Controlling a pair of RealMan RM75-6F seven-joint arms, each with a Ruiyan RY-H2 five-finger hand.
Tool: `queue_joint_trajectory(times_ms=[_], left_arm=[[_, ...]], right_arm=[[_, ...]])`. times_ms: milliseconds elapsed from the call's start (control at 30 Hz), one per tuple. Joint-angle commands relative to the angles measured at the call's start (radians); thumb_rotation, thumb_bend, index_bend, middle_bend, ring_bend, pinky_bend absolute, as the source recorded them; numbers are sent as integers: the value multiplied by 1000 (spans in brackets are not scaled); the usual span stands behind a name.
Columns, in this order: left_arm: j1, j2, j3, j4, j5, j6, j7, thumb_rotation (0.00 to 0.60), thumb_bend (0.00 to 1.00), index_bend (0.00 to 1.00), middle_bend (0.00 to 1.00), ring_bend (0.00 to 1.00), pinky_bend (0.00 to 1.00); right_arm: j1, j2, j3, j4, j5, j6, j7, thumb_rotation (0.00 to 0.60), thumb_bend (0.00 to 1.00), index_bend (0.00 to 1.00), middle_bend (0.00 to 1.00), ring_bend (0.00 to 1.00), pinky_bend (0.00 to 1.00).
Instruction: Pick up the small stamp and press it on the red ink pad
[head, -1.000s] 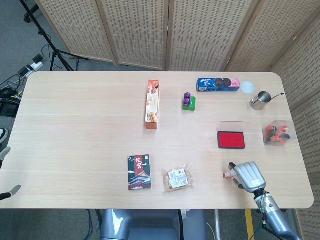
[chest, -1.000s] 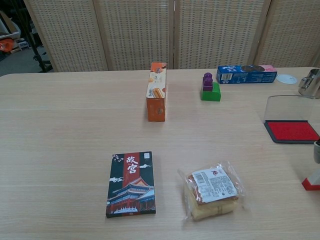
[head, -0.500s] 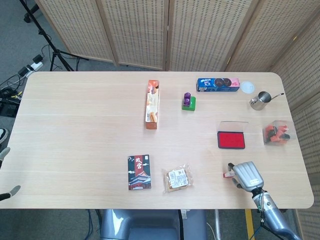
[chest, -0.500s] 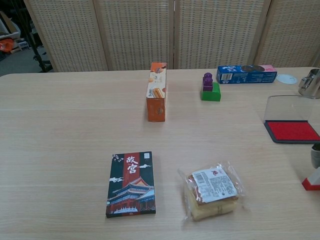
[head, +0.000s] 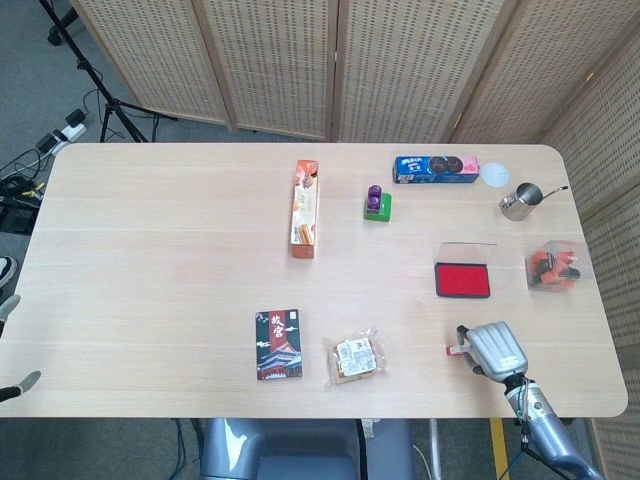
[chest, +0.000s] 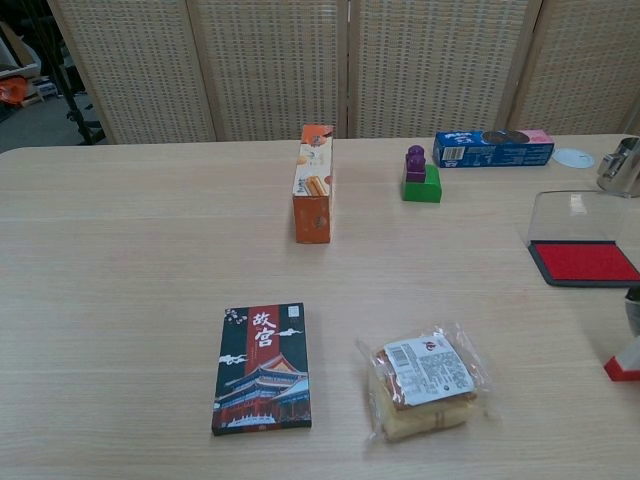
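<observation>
The small stamp (head: 455, 349), white with a red base, stands on the table near the front right edge; the chest view shows it at the far right border (chest: 623, 362). My right hand (head: 494, 348) lies against its right side, fingers curled in around it and thumb on its front side; only a dark sliver of the hand (chest: 633, 305) shows in the chest view. The red ink pad (head: 463, 280) lies open a little farther back, its clear lid raised (chest: 584, 262). Only fingertips of my left hand (head: 22, 383) show at the far left edge, spread apart and holding nothing.
A snack packet (head: 356, 358) and a dark booklet (head: 278, 344) lie left of the stamp. An orange box (head: 305, 209), a green and purple block (head: 377, 203), a blue biscuit pack (head: 435, 168), a metal cup (head: 520, 200) and a clear tub (head: 554, 266) sit farther back.
My right hand's fingers have curled in tighter around the stamp. The stamp stays in place on the table.
</observation>
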Motion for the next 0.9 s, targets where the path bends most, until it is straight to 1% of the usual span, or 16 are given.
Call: queue_joint_trajectory(times_ms=[33,267,400,500,633,733,833,900], left_arm=[[1,0,0,0,0,1,0,600,27,0,0,0,0],[1,1,0,0,1,2,-2,600,27,0,0,0,0],[1,2,0,1,0,1,-6,600,28,0,0,0,0],[2,3,0,0,0,2,-9,600,27,0,0,0,0],[1,3,1,0,-1,0,-7,600,27,0,0,0,0],[1,2,1,2,-7,-4,-5,600,27,0,0,0,0],[0,1,-3,5,-20,-10,-7,600,27,0,0,0,0],[-2,1,-6,6,-28,-14,-8,600,27,0,0,0,0]], right_arm=[[1,-1,-1,2,-1,1,0,600,440,522,951,1000,1000],[1,9,0,-13,-9,19,17,600,448,544,951,1000,1000],[10,47,16,-68,-2,20,59,600,466,544,951,1000,1000],[38,101,47,-140,25,-13,98,600,477,545,951,1000,1000],[93,185,108,-239,90,-76,79,600,512,547,951,1000,1000],[137,234,155,-297,176,-133,25,600,517,549,952,1000,1000],[185,264,195,-321,288,-195,-34,600,517,550,954,1000,1000],[217,270,208,-312,361,-233,-82,600,517,550,954,1000,1000]])
